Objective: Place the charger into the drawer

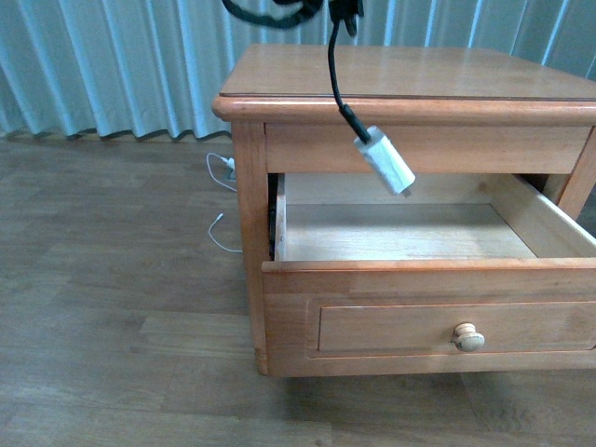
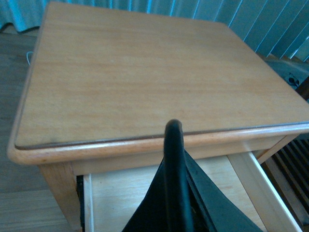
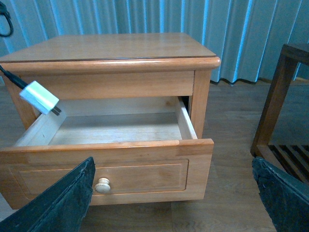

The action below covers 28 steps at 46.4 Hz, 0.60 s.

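The charger's white plug block (image 1: 385,160) dangles tilted on its thin black cable (image 1: 332,56) over the back of the open drawer (image 1: 391,326), just in front of the nightstand's top edge. The drawer is pulled far out; its pale interior is bare and its front carries a round pale knob (image 1: 468,336). My left gripper (image 2: 181,193) is above the drawer, shut on the black cable (image 2: 173,140); the plug itself is hidden in that view. In the right wrist view the plug (image 3: 39,97) hangs at the drawer's far side. My right gripper (image 3: 171,203) stands open low in front of the drawer front (image 3: 140,176), nothing in it.
The nightstand top (image 1: 400,70) is a flat wooden slab. A thin white cable (image 1: 222,172) lies on the wood floor beside the nightstand, near the curtain. A dark wooden rack (image 3: 282,96) stands on the other side of the nightstand.
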### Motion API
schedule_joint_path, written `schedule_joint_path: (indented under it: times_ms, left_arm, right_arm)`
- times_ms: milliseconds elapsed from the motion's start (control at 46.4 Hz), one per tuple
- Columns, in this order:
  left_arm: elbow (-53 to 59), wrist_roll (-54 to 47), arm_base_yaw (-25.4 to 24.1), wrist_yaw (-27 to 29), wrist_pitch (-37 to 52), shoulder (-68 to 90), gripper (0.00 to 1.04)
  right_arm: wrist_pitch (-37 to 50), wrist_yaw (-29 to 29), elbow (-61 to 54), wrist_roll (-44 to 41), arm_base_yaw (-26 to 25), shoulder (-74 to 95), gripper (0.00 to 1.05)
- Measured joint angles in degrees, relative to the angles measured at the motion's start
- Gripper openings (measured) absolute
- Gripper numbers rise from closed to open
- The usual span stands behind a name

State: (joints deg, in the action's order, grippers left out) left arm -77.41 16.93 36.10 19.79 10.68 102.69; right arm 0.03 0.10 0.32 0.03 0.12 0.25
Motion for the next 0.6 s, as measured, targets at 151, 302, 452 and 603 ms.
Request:
schedule_joint_path:
  times_ms: [151,302,452,603]
  left_arm:
    - [-0.3,1.4,0.6,-0.6,0.1,5.7,0.04]
    - [-2.2,2.1,0.9,-1.0,-0.1,10.8,0.04]
    - [-5.4,3.1,1.1,-1.0,-0.3,15.1,0.04]
    - [-7.9,3.8,1.2,-1.0,-0.7,17.9,0.04]
  right_arm:
    - [0.0,0.0,0.0,0.0,0.0,0.0,0.97]
    - [0.0,0.0,0.0,0.0,0.0,0.0,0.97]
    - [0.0,0.0,0.0,0.0,0.0,0.0,0.97]
    - [0.0,0.0,0.0,0.0,0.0,0.0,0.97]
